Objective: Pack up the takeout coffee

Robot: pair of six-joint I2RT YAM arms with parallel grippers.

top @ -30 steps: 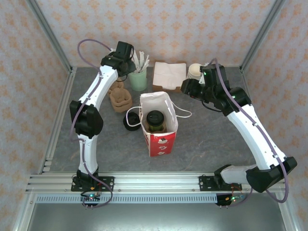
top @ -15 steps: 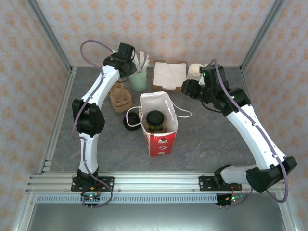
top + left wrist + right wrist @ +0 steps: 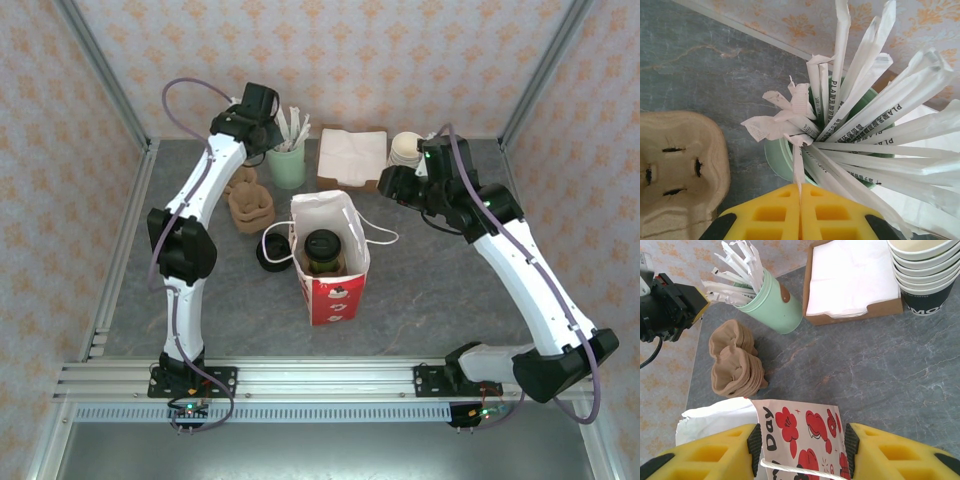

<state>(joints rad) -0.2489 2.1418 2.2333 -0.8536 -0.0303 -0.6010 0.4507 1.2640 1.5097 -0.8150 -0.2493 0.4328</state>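
Coffee [image 3: 322, 250] sits upright inside the bag [image 3: 330, 258] at mid-tabletop [image 3: 440, 290]. Only its dark lid and the top of the cup body show from above; the rest is hidden by the bag walls. The bag stands open-mouthed, with handle loops hanging out on both sides.

Left end effector [image 3: 800, 194] is at the far left, over the green cup [image 3: 777, 155] of straws [image 3: 865, 125]. Pads are pressed together, with only a thin seam between the yellow faces. One wrapped straw [image 3: 798, 170] runs straight down into that seam and looks pinched. How far it goes in is hidden. The fingers' bases are cut off by the bottom edge of the left wrist view. The cup's rim is mostly buried under wrappers. The printing on them is only partly legible.

Right end effector [image 3: 803, 442] has its fingers half open, holding nothing. In the right wrist view the bag's near rim lies between the two yellow fingers. I cannot tell whether either finger touches the paper. The lower part of the bag and of both fingers is cropped.

Other items on the far side:
- Brown carriers [image 3: 250, 205] are just left of the bag and beside the green cup.
- Napkins [image 3: 352, 152] sit in a cardboard box.
- Cup stack [image 3: 405, 148] is partly blocked by the right arm in the top view and cut off at the corner of the right wrist view.
- Black lids [image 3: 270, 254] are tucked against the bag's left side, half hidden behind it.
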